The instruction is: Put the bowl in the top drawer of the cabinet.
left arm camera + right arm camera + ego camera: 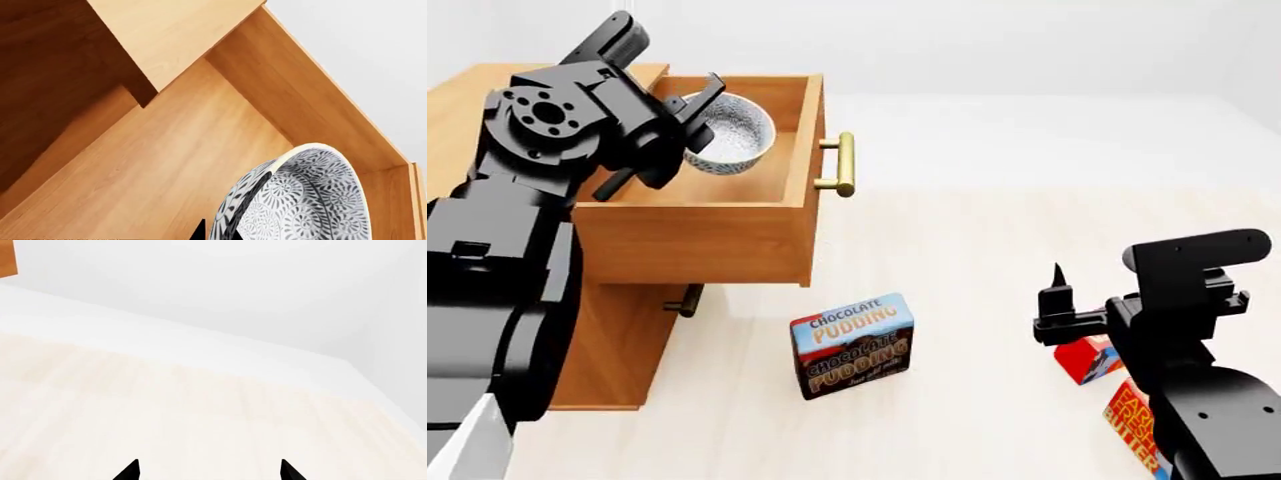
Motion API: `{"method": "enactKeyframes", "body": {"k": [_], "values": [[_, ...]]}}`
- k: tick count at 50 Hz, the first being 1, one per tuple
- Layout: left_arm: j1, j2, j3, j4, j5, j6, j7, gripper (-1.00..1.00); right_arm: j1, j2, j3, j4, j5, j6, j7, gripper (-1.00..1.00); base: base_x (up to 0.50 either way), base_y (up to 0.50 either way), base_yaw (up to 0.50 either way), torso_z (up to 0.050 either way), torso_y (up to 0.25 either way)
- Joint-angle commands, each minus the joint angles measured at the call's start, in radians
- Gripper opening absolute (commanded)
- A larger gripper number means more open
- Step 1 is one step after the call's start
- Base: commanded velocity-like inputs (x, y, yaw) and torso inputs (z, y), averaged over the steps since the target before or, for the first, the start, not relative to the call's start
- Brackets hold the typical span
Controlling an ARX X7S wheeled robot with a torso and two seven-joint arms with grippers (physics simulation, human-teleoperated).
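Observation:
The bowl [734, 135], white with a grey speckled floral pattern, hangs tilted inside the pulled-out top drawer [714, 232] of the light-brown cabinet [614, 345]. My left gripper [698, 125] is shut on its rim. In the left wrist view the bowl [307, 200] fills the lower part, with the left gripper [217, 233] pinching its edge above the drawer's wooden floor [153, 170]. The drawer's brass handle [845, 163] faces right. My right gripper [1054, 298] hovers open and holds nothing over the pale floor, far right of the cabinet; its open tips frame the right gripper [208, 472] gap.
A chocolate pudding box [851, 345] stands on the floor in front of the cabinet. A red box [1085, 360] and a butter box [1130, 425] lie beside my right arm. The lower drawer's brass handle [685, 298] shows under the open drawer.

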Motion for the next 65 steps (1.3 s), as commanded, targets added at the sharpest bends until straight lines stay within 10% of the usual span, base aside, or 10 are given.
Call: {"method": "enactKeyframes", "body": {"k": [1,7,8,37,65], "values": [[0.014,0.006,-0.116,0.001,0.096,-0.005,0.0,-1.0,0.003,0.003,0.002,-0.001,0.004,0.004,0.001,1.0,0.0,0.0,0.0,0.0,0.0],[0.017,0.014,-0.198,0.001,0.182,-0.027,0.01,-1.0,-0.002,0.005,0.006,0.0,0.005,-0.001,0.002,1.0,0.0,0.0,0.0,0.0,0.0],[0.016,0.015,-0.212,0.001,0.198,-0.031,0.013,1.0,-0.003,0.005,0.007,0.001,0.005,-0.002,0.002,1.0,0.0,0.0,0.0,0.0,0.0],[-0.027,0.04,-0.494,0.013,0.54,-0.1,0.086,1.0,-0.004,0.011,0.014,-0.009,0.015,0.005,0.007,1.0,0.0,0.0,0.0,0.0,0.0],[0.182,0.071,-0.469,0.886,0.289,-0.529,-0.015,1.0,-0.006,0.009,0.03,-0.039,0.028,0.019,0.02,1.0,0.0,0.0,0.0,0.001,0.0]]}}
